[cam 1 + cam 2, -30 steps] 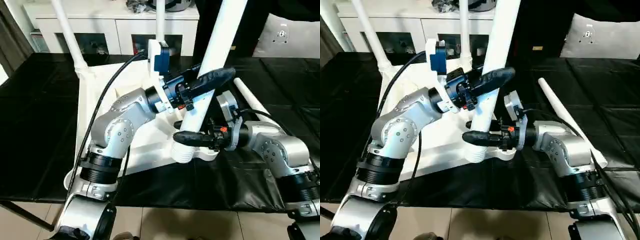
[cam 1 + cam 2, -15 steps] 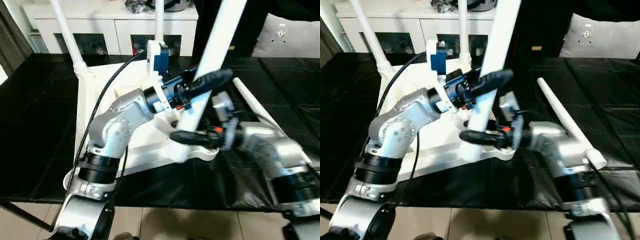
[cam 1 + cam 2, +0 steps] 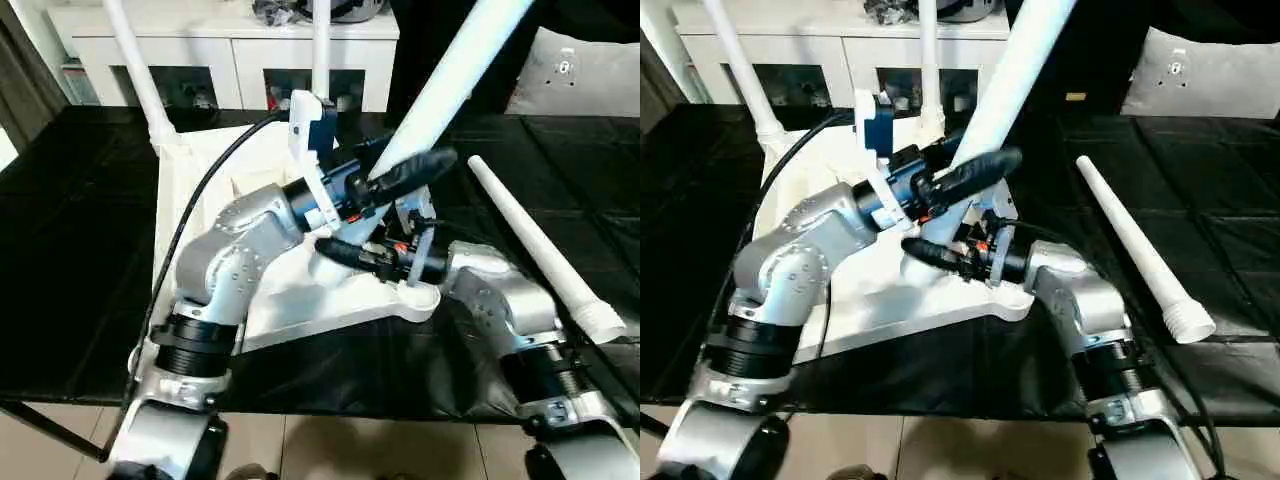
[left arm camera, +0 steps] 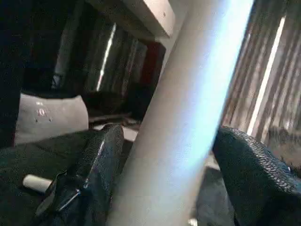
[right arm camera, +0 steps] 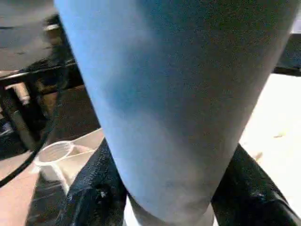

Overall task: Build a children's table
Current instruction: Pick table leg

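**Third leg tilts toward its corner socket**

At centre frame, the right jaws (image 3: pixel 345 252) clamp the leg (image 3: pixel 455 70) near its base, one finger on either side in the right wrist view. Higher up, the left jaws (image 3: pixel 405 170) stand apart around the shaft, their pads (image 4: pixel 101 155) flanking it loosely. The upturned table top (image 3: pixel 215 165) lies on the black surface (image 3: pixel 80 250); two legs already stand at upper left, a spare leg (image 3: pixel 540 245) lies at right. Best practice, by this view: bring the tilted leg upright over the socket before pressing down.
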You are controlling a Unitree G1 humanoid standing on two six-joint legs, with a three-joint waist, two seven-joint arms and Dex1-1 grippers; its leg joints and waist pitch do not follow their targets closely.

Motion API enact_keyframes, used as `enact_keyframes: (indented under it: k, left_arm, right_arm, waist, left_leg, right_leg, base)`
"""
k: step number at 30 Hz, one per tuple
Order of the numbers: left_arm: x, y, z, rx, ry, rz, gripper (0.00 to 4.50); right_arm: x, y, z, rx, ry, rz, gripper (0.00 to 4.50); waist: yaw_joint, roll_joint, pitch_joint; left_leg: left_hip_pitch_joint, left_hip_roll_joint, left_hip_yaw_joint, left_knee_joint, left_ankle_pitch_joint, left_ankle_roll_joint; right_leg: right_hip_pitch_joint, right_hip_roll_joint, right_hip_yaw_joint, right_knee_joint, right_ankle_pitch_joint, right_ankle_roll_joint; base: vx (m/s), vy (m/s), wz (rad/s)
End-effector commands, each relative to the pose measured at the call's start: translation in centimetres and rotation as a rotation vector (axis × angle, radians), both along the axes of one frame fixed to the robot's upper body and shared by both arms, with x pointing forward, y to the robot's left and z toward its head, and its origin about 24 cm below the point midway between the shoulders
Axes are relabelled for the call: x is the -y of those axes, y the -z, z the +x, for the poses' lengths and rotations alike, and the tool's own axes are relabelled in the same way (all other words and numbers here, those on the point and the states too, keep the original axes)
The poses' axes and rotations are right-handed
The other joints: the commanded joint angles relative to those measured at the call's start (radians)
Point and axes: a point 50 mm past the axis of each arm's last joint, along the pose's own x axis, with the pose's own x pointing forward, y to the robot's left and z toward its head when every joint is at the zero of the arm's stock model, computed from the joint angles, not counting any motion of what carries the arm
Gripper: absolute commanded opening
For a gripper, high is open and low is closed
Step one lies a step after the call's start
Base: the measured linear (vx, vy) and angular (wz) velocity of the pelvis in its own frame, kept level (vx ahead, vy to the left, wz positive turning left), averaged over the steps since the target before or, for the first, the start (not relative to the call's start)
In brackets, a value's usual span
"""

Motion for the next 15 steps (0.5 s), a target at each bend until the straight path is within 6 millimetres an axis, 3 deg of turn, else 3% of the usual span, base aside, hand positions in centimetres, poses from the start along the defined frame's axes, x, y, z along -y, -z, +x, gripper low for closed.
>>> enact_keyframes:
  k: [1,7,8,11,12,14,15]
  left_arm:
    - [2.3,-1.4,-1.7,0.041,0.154,-0.047,3.31]
    - [-0.5,-0.6,-0.6,-0.015,-0.001,-0.058,3.31]
    - [-0.7,-0.5,-0.6,-0.017,-0.007,-0.051,3.31]
    - [-1.6,1.6,-0.8,-0.055,-0.024,0.053,3.31]
    - [-1.7,2.3,-0.8,-0.070,-0.028,0.097,3.31]
    - [-1.7,5.2,-1.2,-0.039,-0.030,0.347,3.31]
    - [-1.7,5.2,-1.2,-0.039,-0.030,0.347,3.31]
  right_arm:
    - [1.5,-0.1,1.3,-0.063,0.161,0.020,1.91]
    - [4.2,-0.2,0.5,-0.063,0.311,0.080,1.89]
    - [4.4,-0.2,0.4,-0.063,0.319,0.081,1.89]
    - [5.9,0.1,-0.5,-0.049,0.384,0.056,1.89]
    - [6.2,0.2,-0.6,-0.048,0.402,0.044,1.89]
    - [7.3,0.4,-1.0,-0.054,0.488,0.004,1.89]
    - [7.3,0.4,-1.0,-0.054,0.488,0.004,1.89]
  waist:
    - [-0.007,-0.013,-0.073]
    - [-0.003,-0.014,-0.075]
    - [-0.003,-0.010,-0.075]
    - [-0.012,-0.013,-0.071]
    - [-0.018,-0.010,-0.070]
    - [-0.028,-0.010,-0.067]
    - [-0.028,-0.010,-0.067]
  left_leg:
    - [0.003,0.033,-0.007,-0.067,-0.122,0.066]
    - [0.003,0.032,-0.006,-0.065,-0.100,0.076]
    - [0.003,0.032,-0.007,-0.065,-0.099,0.077]
    - [-0.001,0.028,-0.006,-0.068,-0.114,0.074]
    - [0.004,0.029,-0.006,-0.069,-0.127,0.068]
    - [0.005,0.029,-0.009,-0.075,-0.160,0.056]
    - [0.005,0.029,-0.009,-0.075,-0.160,0.056]
  right_leg:
    - [0.066,-0.056,0.041,-0.072,-0.190,-0.218]
    - [0.067,-0.055,0.042,-0.069,-0.172,-0.214]
    - [0.066,-0.054,0.041,-0.069,-0.174,-0.211]
    - [0.067,-0.052,0.039,-0.076,-0.232,-0.182]
    - [0.062,-0.050,0.039,-0.081,-0.258,-0.169]
    - [0.059,-0.049,0.038,-0.087,-0.330,-0.134]
    - [0.059,-0.049,0.038,-0.087,-0.330,-0.134]
  base:
    - [0.000,0.000,0.00]
    - [0.000,0.000,0.00]
    - [0.000,0.000,0.00]
    - [0.000,0.000,0.00]
    - [0.000,0.000,0.00]
    - [0.000,0.000,0.00]
    - [0.000,0.000,0.00]
